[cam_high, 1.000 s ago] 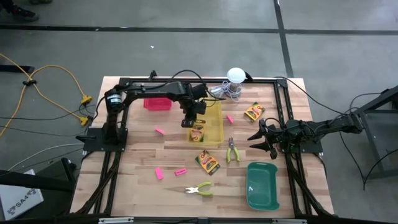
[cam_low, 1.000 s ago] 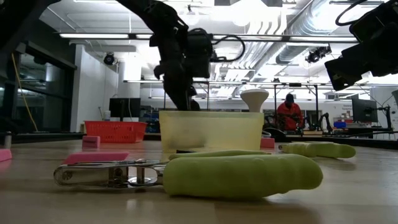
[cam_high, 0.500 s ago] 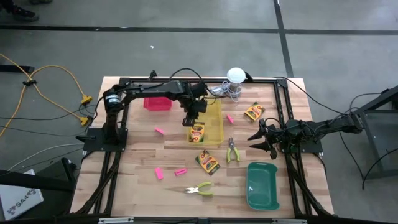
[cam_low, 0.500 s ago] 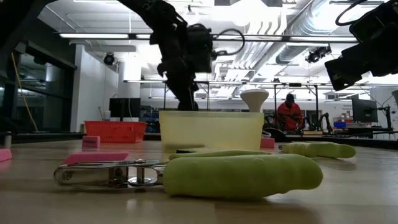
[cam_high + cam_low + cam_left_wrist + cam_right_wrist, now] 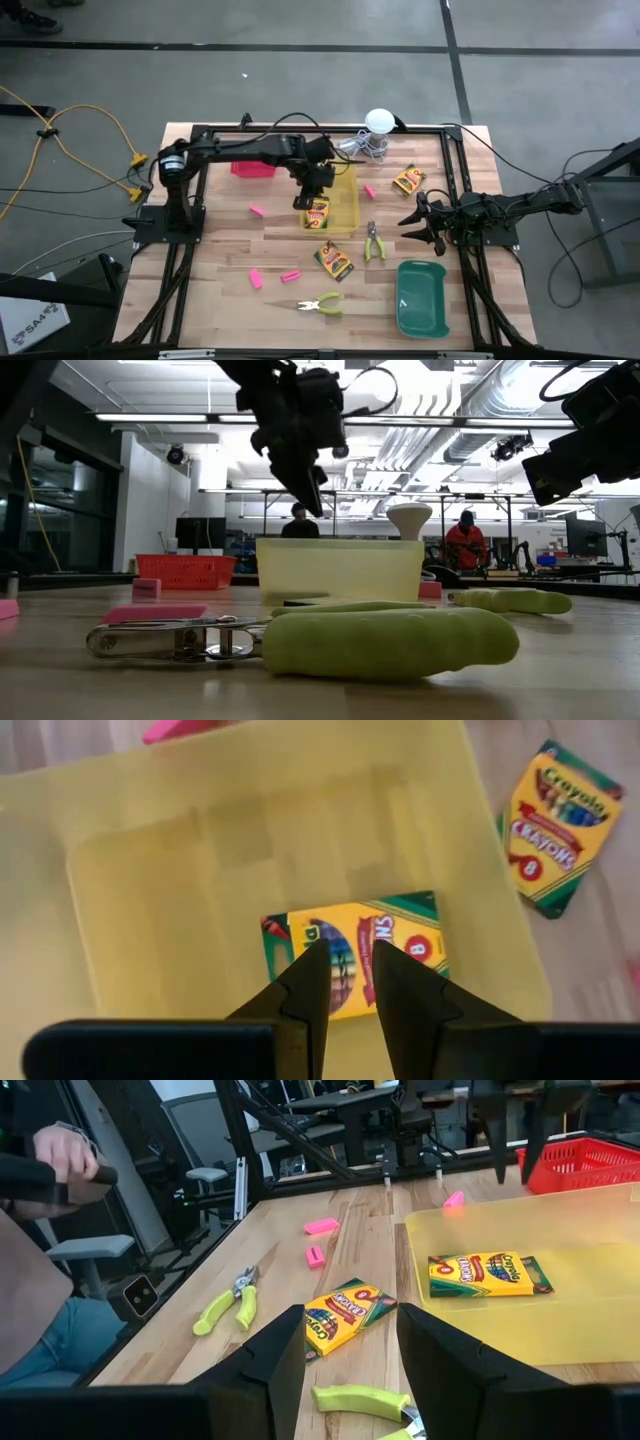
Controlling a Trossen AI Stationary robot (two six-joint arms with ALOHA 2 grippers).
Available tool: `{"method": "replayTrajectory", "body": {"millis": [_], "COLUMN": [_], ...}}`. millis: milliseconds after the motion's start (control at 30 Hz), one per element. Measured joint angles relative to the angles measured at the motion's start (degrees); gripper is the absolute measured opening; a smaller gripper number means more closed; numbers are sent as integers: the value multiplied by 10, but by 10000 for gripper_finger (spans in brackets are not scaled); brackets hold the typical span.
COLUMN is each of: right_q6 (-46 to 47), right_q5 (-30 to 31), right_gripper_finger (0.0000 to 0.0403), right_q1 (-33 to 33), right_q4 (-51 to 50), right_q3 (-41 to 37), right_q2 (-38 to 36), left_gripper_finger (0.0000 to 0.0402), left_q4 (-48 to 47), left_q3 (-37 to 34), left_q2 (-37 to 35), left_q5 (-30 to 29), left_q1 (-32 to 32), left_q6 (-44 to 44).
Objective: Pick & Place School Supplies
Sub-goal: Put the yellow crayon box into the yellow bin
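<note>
Rising, the left end effector [image 5: 318, 488] has cleared the yellow bin [image 5: 340, 568].

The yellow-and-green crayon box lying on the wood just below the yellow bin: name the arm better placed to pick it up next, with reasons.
Left. The left gripper hangs empty over the translucent yellow plastic bin, right next to that yellow-and-green crayon box. The right gripper waits at the table's right side, with green-handled pliers lying between.

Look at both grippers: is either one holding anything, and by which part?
Nothing is held. The left gripper hangs open above the crayon box lying in the yellow bin; the right gripper waits open and empty.
</note>
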Motion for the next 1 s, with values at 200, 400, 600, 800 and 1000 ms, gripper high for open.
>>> {"method": "replayTrajectory", "body": {"millis": [200, 400, 600, 800, 1000], "right_q6": [0, 0, 0, 0, 0], "right_q5": [0, 0, 0, 0, 0], "right_gripper_finger": [149, 149, 149, 149, 149], "right_q1": [0, 0, 0, 0, 0], "right_q4": [0, 0, 0, 0, 0], "right_q3": [0, 0, 0, 0, 0], "right_q2": [0, 0, 0, 0, 0], "left_gripper_finger": [75, 75, 75, 75, 75], "left_q4": [-25, -30, -53, -48, -3], "left_q3": [0, 0, 0, -14, -48], "left_q2": [-37, -72, -80, -80, -81], "left_q5": [-3, -4, -16, -15, -13], "left_q1": [-11, -47, -85, -124, -160], "left_q6": [-16, -19, -59, -80, -90]}}
